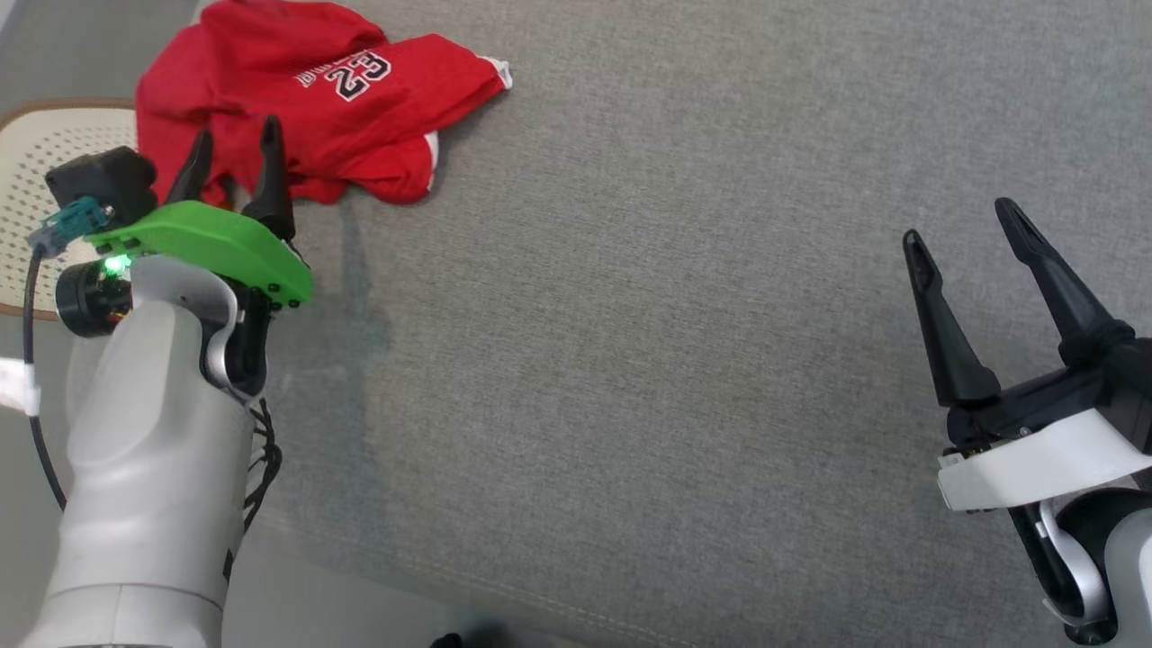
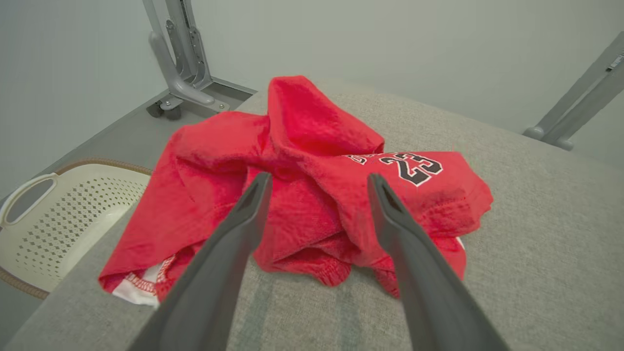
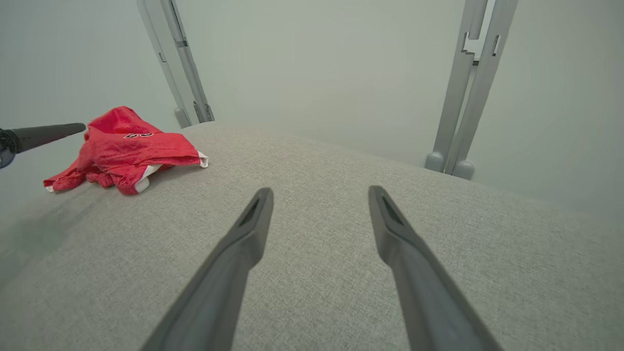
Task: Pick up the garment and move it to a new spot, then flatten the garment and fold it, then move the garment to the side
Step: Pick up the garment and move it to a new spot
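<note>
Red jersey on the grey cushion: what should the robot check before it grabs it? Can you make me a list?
1. Left claw open: ok.
2. Left claw pointed at the red jersey: ok, the left wrist view shows the pile just beyond its fingertips.
3. Left claw touching the cloth: cannot tell.
4. Right claw open, apart from the jersey, over the grey surface: ok.
5. Jersey lying flat: not ok, it is crumpled.
</note>
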`<state>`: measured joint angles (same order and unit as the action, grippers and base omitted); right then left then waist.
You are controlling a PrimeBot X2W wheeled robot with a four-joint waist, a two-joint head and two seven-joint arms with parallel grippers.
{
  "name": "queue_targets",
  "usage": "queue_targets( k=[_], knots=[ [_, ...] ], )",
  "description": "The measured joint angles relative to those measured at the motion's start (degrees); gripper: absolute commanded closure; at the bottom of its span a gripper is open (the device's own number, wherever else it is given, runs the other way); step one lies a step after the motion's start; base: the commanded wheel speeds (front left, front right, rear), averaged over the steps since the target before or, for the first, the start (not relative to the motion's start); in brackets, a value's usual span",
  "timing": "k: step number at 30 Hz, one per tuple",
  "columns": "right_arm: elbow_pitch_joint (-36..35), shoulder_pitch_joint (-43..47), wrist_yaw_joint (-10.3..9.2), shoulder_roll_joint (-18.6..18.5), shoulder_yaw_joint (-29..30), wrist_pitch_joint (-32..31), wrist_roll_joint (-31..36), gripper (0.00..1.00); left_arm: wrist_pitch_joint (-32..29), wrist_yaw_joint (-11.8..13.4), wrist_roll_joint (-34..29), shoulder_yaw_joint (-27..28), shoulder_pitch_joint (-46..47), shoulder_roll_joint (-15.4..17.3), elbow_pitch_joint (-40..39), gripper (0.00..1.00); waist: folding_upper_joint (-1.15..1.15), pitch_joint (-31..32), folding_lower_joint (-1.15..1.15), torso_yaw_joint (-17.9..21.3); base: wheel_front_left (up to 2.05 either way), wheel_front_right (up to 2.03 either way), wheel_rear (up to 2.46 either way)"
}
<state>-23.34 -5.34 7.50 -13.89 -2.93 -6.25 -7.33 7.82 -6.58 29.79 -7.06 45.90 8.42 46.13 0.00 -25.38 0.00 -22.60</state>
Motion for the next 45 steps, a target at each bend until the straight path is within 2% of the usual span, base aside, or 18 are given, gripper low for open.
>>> queue_targets(
  k=[4,7,8,9,10,15,20,23,27,34,40,45],
  knots=[
    [0.47,-0.98,0.00,0.03,-0.21,0.80,0.09,0.00,-2.81,-0.58,2.36,-0.86,5.32,0.99,9.73,0.00,0.00,-3.08,0.00,2.83,0.00,0.00,0.00],
    [0.71,-1.16,-0.01,-0.34,-0.22,1.76,0.69,0.00,-3.85,-0.75,6.05,0.52,7.78,1.58,14.66,0.00,0.00,-4.59,0.00,5.09,0.00,0.00,0.00],
    [0.82,-1.35,0.00,-0.38,-0.20,2.15,0.65,0.00,-3.88,-0.76,6.16,0.44,8.20,2.09,15.77,0.05,0.00,-5.02,0.00,5.88,0.00,0.00,0.00],
    [0.89,-1.47,-0.01,-0.31,-0.18,2.42,0.70,0.00,-3.37,-0.76,6.99,0.67,8.40,2.40,16.27,0.59,0.00,-5.29,0.00,6.47,0.00,0.00,0.00],
    [0.99,-1.64,-0.01,-0.19,-0.12,3.08,0.75,0.00,-2.55,-0.78,7.70,0.70,8.56,3.03,16.97,1.00,0.00,-5.57,0.00,7.20,0.00,0.00,0.00],
    [2.57,-1.81,0.00,0.76,-0.51,4.68,0.70,0.00,2.43,-0.82,9.05,0.42,7.92,6.01,18.55,1.00,0.00,-5.49,0.00,10.03,0.00,0.00,0.00],
    [4.58,-1.82,-0.01,1.77,-1.32,6.65,0.42,0.00,6.48,-0.94,8.01,0.55,5.78,11.23,18.41,1.00,0.00,-2.74,0.00,11.47,0.00,0.00,0.00],
    [5.91,-1.62,0.00,2.12,-1.99,7.55,0.08,0.00,6.95,-0.07,6.79,1.60,3.94,12.77,15.71,1.00,0.00,-0.38,0.00,11.99,0.00,0.00,0.00],
    [7.95,-0.38,-0.01,2.83,-2.57,9.02,-0.35,0.00,7.23,2.72,3.87,4.31,-1.36,13.97,5.54,1.00,0.00,3.30,0.00,12.60,0.00,0.00,0.00],
    [10.57,3.37,-0.01,4.15,-3.15,10.23,-1.74,0.00,7.22,6.16,-1.36,4.31,-15.68,11.84,-12.05,1.00,0.00,10.38,0.00,13.85,0.00,0.00,0.00],
    [10.14,5.25,0.00,5.38,-2.07,10.66,-2.14,0.00,1.18,7.60,-4.24,-1.59,-25.22,10.31,-28.46,1.00,0.00,14.53,0.00,16.20,0.00,0.00,0.00],
    [9.34,5.88,-0.01,6.46,-1.40,10.91,-2.12,0.00,-4.28,7.45,-6.42,-10.03,-28.85,6.10,-39.05,1.00,0.00,15.52,0.00,19.56,0.00,0.00,0.00]
  ],
)
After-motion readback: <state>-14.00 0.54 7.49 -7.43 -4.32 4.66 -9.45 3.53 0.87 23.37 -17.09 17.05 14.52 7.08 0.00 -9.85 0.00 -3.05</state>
